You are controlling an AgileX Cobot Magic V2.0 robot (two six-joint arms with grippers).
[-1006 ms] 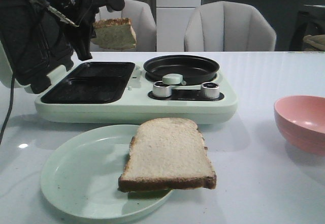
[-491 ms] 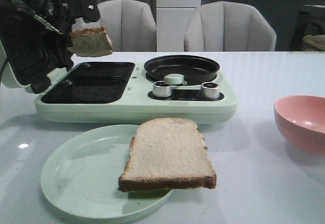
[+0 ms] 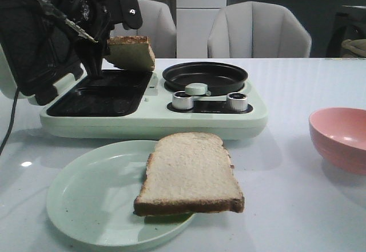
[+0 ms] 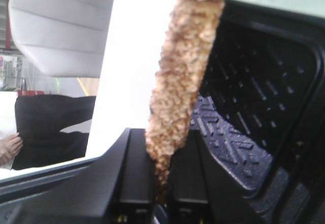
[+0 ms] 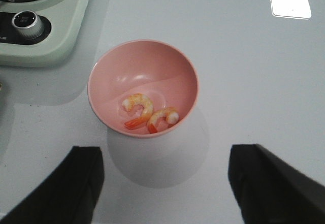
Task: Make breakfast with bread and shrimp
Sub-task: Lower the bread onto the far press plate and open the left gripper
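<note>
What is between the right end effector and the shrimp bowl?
Only bare white table lies between the open right end effector and the pink bowl holding two shrimp, as the right wrist view shows.

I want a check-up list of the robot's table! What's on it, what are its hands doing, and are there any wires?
Surface: white table, glossy, no spills seen.
Job's things: one bread slice on the green plate, overhanging its rim; second slice held over the open grill; two shrimp in the pink bowl.
Clutter: nothing seen.
Grippers: left gripper shut on the second slice's edge; right gripper open above the table on the near side of the bowl, holding nothing.
Cables: black cable at the table's left edge.
Surroundings: two grey chairs behind the table.
</note>
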